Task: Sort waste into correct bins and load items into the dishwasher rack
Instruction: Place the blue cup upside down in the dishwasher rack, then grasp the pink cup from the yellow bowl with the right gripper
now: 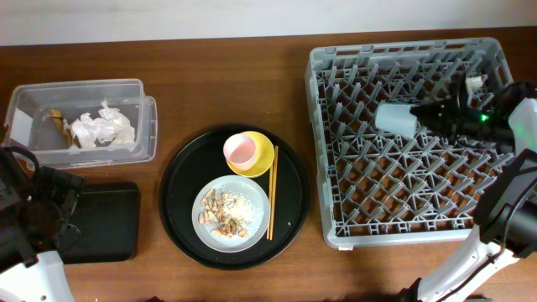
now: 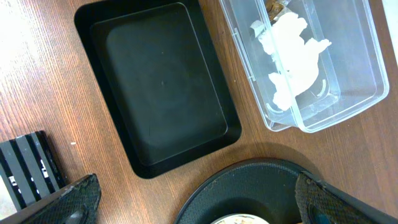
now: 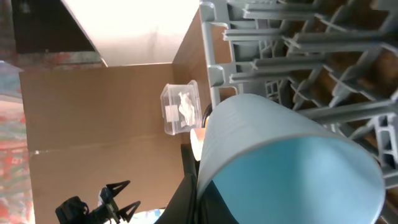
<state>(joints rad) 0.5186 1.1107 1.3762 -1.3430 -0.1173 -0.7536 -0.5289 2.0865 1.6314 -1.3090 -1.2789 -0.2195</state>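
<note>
Upper left: clear box (image 1: pixel 144 117) holds the crumpled napkin (image 1: pixel 102 127) and the brown wrapper scrap (image 1: pixel 59 122).

Lower left: left gripper (image 2: pixel 198 202) is above the table beside the flat black tray (image 1: pixel 109 218), fingers spread wide and holding nothing.

Centre: round black tray (image 1: pixel 180 193) carries the pink cup (image 1: pixel 240 149) sitting in the yellow bowl (image 1: pixel 263 151). The grey plate (image 1: pixel 262 220) has peanut shells (image 1: pixel 220 214) and crumbs on it. Chopsticks (image 1: pixel 272 193) lie along the plate's right edge.

Right: the rack (image 1: pixel 369 210). In its upper right part the right gripper (image 1: pixel 428 115) is pinched onto the light-blue cup (image 1: pixel 394 119), which is tipped on its side over the pegs.
</note>
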